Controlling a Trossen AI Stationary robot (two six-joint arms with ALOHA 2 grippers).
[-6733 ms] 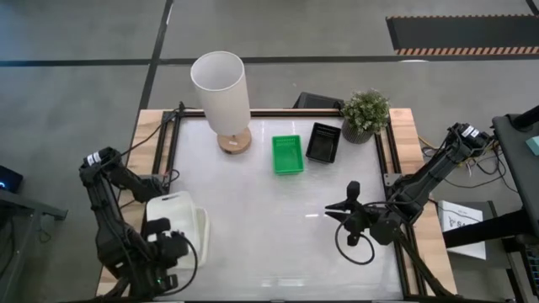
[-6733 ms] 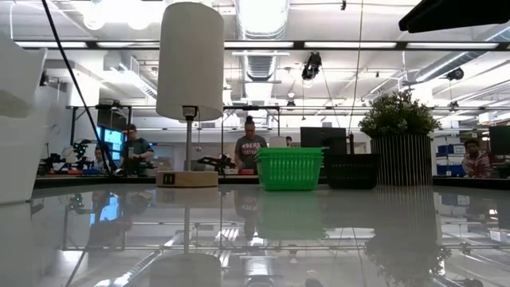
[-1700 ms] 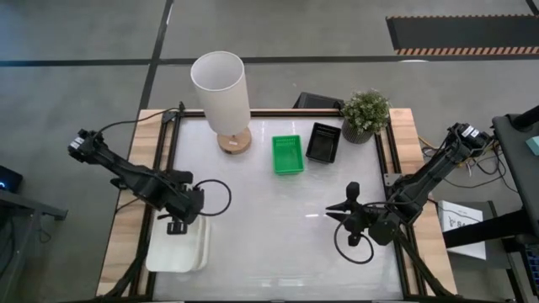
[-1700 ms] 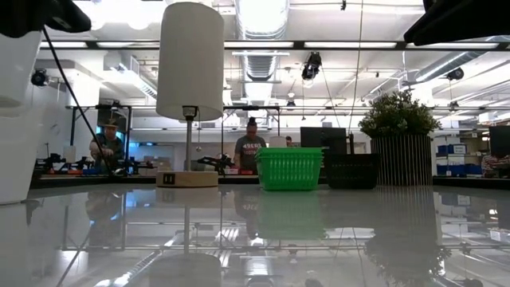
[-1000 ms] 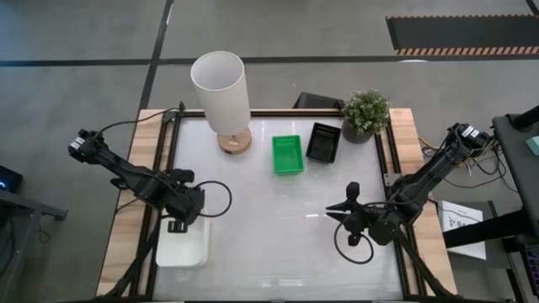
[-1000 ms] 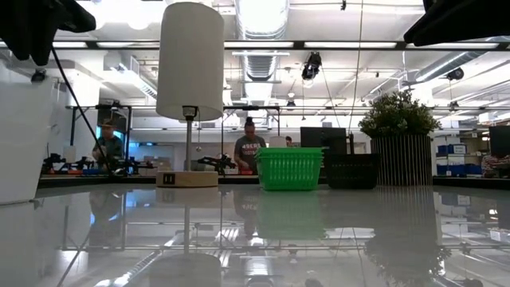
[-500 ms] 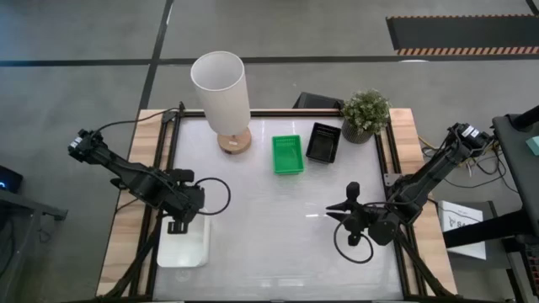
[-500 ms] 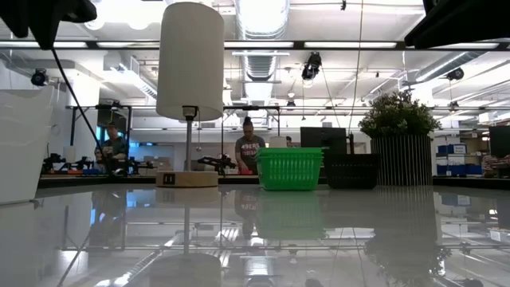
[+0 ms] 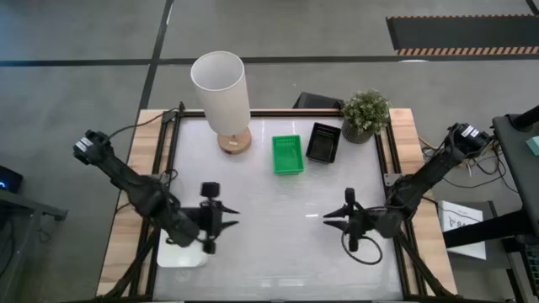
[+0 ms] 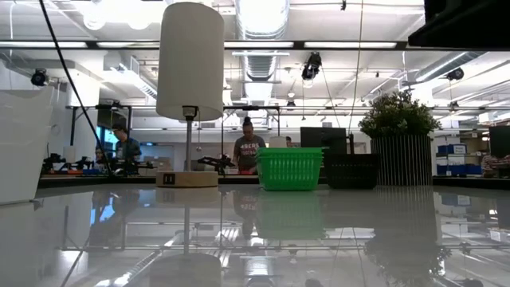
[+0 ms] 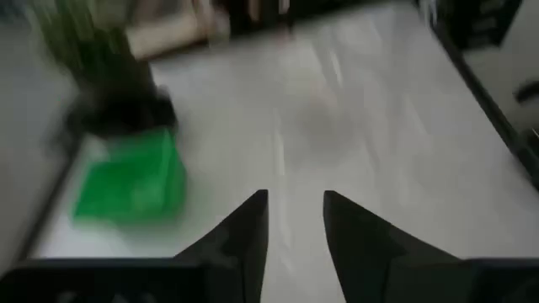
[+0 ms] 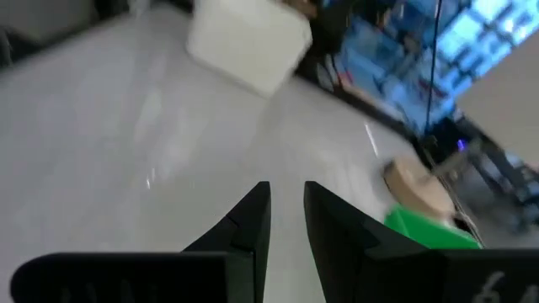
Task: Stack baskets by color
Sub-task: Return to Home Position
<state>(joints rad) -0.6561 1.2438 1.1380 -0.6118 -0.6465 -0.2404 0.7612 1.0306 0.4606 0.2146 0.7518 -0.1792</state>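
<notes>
Tabletop (image 9: 278, 215) open midway, baskets (image 9: 287, 155) along its edges

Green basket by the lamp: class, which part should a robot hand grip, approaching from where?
Pinch its near short wall from straight above, one finger inside. The green basket sits upright, open-topped and thin-walled; that end faces bare table, while the black basket crowds one long side.

A working lab — bare ceiling ducts (image 10: 261, 20), strip lights (image 10: 80, 44), people (image 10: 250, 148) at cluttered benches (image 10: 80, 178) beyond the table (image 10: 319, 231).
</notes>
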